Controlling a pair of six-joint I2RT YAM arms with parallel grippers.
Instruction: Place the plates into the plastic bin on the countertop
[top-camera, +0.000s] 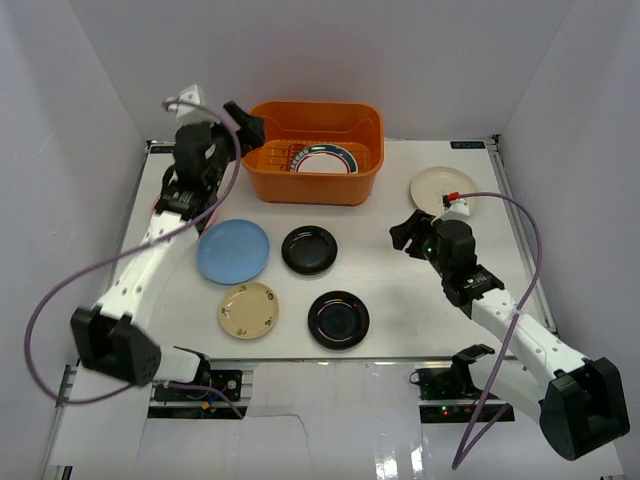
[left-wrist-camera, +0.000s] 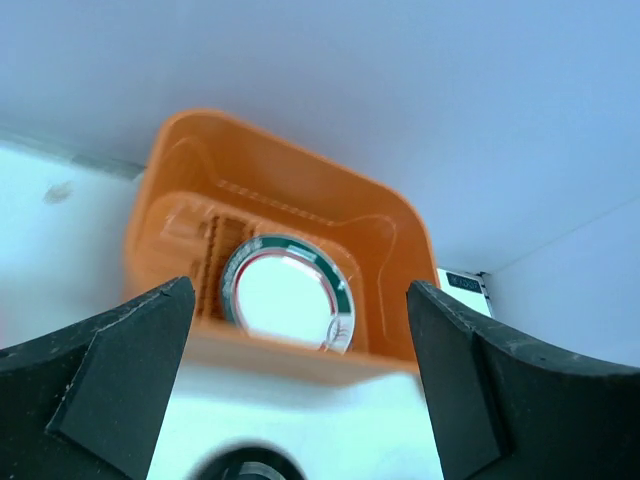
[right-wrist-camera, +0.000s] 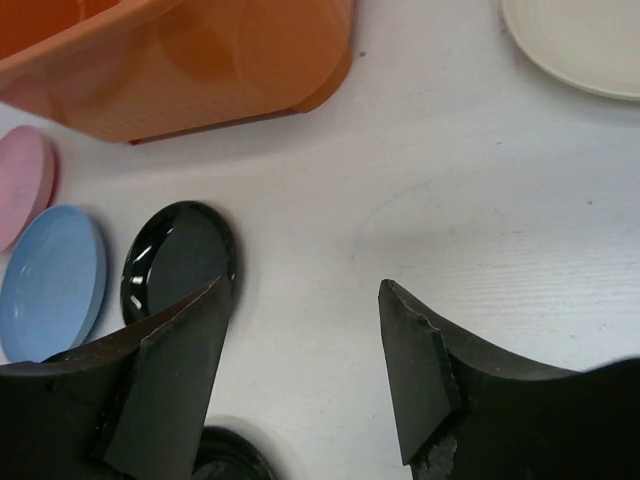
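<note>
Currently, orange plastic bin (top-camera: 316, 185) holding green-rimmed white plate (top-camera: 327, 160), left jaws wide open, right jaws parted, both empty.

orange bin (top-camera: 310, 186) | green-rimmed white plate (top-camera: 325, 160) | light blue plate (top-camera: 233, 250) | cream plate (top-camera: 432, 185) | black plates (top-camera: 309, 250)

Bright, even light is falling from above, and the white countertop (top-camera: 380, 260) is glowing almost without texture. Only soft, short shadows are lying along the near side of the plastic bin (top-camera: 315, 185). The far black plate (top-camera: 309, 250) and the near black plate (top-camera: 338, 319) are catching small white glints. In the left wrist view, the bin's near rim is blurring out of focus, and the surface is washing out pale blue.
</note>
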